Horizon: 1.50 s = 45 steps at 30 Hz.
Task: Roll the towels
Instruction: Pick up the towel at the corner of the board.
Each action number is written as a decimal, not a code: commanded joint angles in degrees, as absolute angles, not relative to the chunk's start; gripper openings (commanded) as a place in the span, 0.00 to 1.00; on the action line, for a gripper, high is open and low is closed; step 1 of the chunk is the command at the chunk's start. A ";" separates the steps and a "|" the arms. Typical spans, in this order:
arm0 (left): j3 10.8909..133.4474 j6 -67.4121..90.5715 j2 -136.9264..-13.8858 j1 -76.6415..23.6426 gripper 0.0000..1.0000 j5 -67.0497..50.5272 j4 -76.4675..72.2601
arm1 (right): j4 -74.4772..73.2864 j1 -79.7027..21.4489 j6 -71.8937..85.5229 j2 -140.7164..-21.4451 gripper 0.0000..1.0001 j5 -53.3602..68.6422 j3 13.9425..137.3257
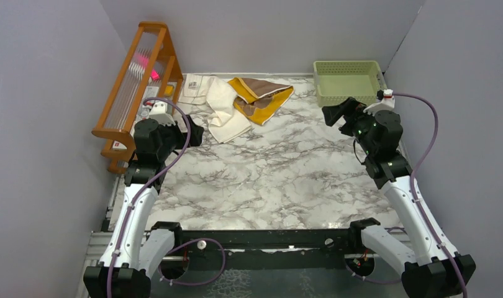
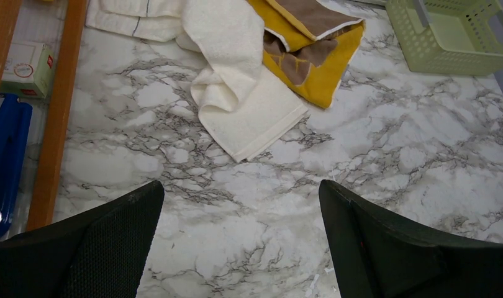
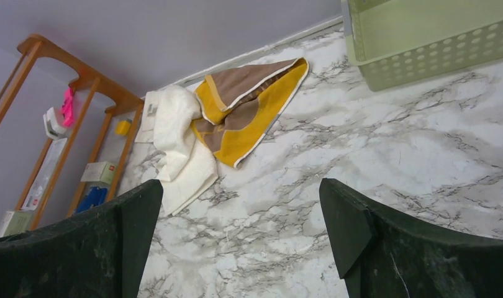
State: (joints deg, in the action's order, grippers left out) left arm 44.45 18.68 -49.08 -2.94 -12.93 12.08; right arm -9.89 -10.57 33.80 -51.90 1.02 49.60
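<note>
Both arms are up over the marbled surface (image 1: pixel 267 180) and neither has anything. The left hand (image 2: pixel 240 192) is spread as wide as it goes, nothing between its dark fingers (image 2: pixel 106 242) but bare marble. The right hand (image 3: pixel 240 186) is the same, jaws fully apart and empty. Now the towels, both lying at the far end of the surface, left of centre, and neither one rolled. The cream towel (image 2: pixel 236 93) is a loose, rumpled heap, one long flap trailing toward the near side with its hemmed corner flat on the marble, and a small printed label shows on its far part. Right against it on the right lies the brown towel (image 1: pixel 261 98), folded over loosely so the mustard-yellow reverse shows underneath and along the edge. The two cloths touch where they meet, though I cannot tell which edge lies on top. The left hand hovers near the cream towel's trailing corner, not touching it. The right hand sits over on the right side, just in front of the pale green basket (image 1: pixel 347 63) in the far right corner, well apart from both towels. Along the left edge stands a wooden rack (image 2: pixel 55 124), just beside the cream towel.
</note>
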 commanded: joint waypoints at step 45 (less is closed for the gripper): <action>78.26 29.44 -105.52 -22.76 0.98 -0.06 -7.91 | -14.10 -10.88 37.66 -51.04 1.00 5.78 46.65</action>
State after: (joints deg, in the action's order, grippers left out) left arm 69.21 31.11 -97.06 -21.26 -2.39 -6.50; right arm -16.47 -10.61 39.07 -50.87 -2.35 48.23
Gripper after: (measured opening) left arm 0.984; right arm 0.999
